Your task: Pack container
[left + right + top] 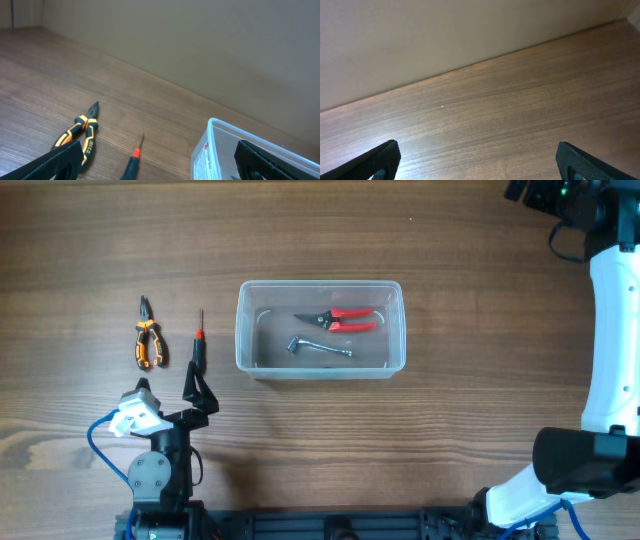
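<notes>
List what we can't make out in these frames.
- Left wrist: the container shows one corner only, cut by the frame; contents unseen, label print too small to read.
- Left wrist: the screwdriver handle runs off the bottom edge.
- Overhead: the right arm leaves the top right corner; its jaws are cut off.
- Right wrist: only bare table; no tools in view.

Snips (336, 319), wrench (318, 348) in container (240, 330) — pliers (147, 340), screwdriver (197, 350) to L.

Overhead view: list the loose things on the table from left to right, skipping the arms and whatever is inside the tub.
orange-handled pliers → screwdriver → container
</notes>
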`<state>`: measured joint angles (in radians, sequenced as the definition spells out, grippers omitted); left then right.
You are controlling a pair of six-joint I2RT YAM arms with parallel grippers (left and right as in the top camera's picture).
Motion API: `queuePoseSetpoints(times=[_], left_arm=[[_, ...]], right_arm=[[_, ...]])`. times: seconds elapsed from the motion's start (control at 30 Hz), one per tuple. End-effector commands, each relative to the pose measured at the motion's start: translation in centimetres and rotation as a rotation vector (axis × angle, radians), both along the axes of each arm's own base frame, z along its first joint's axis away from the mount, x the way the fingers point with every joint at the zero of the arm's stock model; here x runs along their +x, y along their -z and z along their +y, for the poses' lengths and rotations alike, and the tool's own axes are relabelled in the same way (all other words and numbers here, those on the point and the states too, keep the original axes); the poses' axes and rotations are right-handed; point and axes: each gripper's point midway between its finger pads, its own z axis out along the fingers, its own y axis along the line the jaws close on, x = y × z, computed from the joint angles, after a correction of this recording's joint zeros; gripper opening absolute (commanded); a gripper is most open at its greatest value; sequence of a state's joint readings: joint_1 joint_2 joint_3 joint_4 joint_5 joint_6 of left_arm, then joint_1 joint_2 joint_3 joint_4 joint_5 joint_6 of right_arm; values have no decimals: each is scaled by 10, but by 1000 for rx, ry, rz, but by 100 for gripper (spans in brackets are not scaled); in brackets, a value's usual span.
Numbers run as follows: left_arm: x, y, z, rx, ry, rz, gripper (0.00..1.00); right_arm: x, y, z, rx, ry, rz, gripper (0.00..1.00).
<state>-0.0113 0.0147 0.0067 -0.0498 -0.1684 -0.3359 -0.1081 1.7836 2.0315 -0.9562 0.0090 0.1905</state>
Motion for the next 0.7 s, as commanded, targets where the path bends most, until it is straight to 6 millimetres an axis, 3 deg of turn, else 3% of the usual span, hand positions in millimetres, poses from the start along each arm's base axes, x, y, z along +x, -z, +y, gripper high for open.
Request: queuePoseSetpoints(times=[0.0,0.07,0.23,0.3,0.4,0.5,0.67], left_arm=[[1,-16,-8,-15,45,-64,100],[-1,-33,-17,-15,96,-93,100],[-5,-94,-7,55,47,-16,100],[7,-120,-6,116,53,81,100],[34,-136,-8,111,71,265,100],[72,-127,-19,82,147,545,100],[115,-62,-27,25,211,959,100]], right_arm=[[2,2,-1,5,21,0,100],[2,2,-1,5,21,0,100],[2,2,-1,5,21,0,100],[2,2,-1,5,21,0,100],[2,2,-1,5,21,0,100],[2,2,-1,5,21,0,100],[2,2,-1,5,21,0,100]])
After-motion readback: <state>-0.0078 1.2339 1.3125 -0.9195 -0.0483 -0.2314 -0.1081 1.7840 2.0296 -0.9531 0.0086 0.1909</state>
